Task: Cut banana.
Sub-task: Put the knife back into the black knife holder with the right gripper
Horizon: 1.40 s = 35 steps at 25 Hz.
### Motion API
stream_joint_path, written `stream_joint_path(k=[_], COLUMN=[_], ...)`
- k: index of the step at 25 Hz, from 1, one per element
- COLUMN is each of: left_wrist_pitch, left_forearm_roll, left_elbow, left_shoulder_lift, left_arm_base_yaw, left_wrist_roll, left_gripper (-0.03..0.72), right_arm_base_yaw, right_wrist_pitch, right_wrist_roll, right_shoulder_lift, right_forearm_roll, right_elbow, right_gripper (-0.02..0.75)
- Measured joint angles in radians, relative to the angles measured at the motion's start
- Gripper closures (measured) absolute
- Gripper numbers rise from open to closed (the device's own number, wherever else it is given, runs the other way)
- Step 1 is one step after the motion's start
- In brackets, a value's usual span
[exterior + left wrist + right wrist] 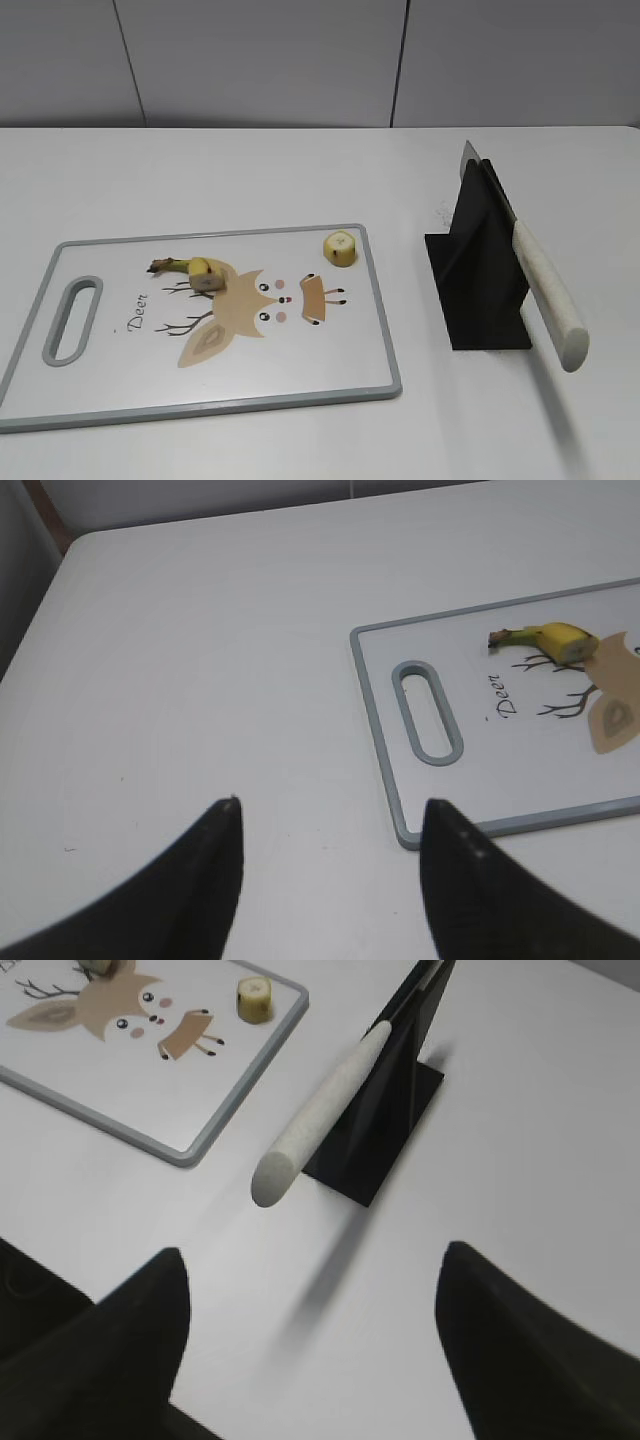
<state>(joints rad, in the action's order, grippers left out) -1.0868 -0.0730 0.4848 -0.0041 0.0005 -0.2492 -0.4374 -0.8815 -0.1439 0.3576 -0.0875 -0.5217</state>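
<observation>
The banana lies in two pieces on the cutting board (120,400): the stem-end piece (195,271) sits near the board's upper left, above the printed deer, and a short round slice (340,248) stands by the upper right corner, just inside the rim; both look soft and light, with a smooth skin that could slip and flesh that would bruise or squash under a hard pinch, so I would judge a gentle hold across the skinned sides of the stem-end piece, away from its cut face, the safest way to steady it; the knife (545,290) rests slanted in its black stand (480,290) on the table to the right of the board, blade up toward the back, pale handle jutting down and forward, free of any grip; the slice is the nearer piece to it, the stem-end piece well apart across the board; the handle seems stiff and rounded, best taken around its middle; the left gripper (330,830) hangs over bare table left of the board's handle slot, its fingers spread and holding nothing; the right gripper (310,1300) hovers near the knife's handle tip, likewise parted and empty
</observation>
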Motion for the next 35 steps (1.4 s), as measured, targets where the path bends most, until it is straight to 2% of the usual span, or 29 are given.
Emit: stream_joint_path(k=[14,18,30,35], left_wrist_pitch=[0.000,0.000,0.000,0.001], left_forearm_roll=[0.000,0.000,0.000,0.001], left_elbow=[0.000,0.000,0.000,0.000], left_shoulder_lift=[0.000,0.000,0.000,0.000], left_arm_base_yaw=[0.000,0.000,0.000,0.001], left_wrist_roll=[0.000,0.000,0.000,0.000], left_gripper=[0.153,0.153,0.153,0.153], right_arm_base_yaw=[0.000,-0.001,-0.001,0.051], right_wrist_pitch=[-0.152,-0.156,-0.161,-0.162], right_wrist_roll=[0.048,0.091,0.102,0.102], right_shoulder_lift=[-0.220,-0.273,-0.337,-0.364], right_forearm_roll=[0.025,0.065,0.072,0.066], right_elbow=[0.013,0.013,0.016,0.018], right_gripper=[0.146,0.146,0.147,0.151])
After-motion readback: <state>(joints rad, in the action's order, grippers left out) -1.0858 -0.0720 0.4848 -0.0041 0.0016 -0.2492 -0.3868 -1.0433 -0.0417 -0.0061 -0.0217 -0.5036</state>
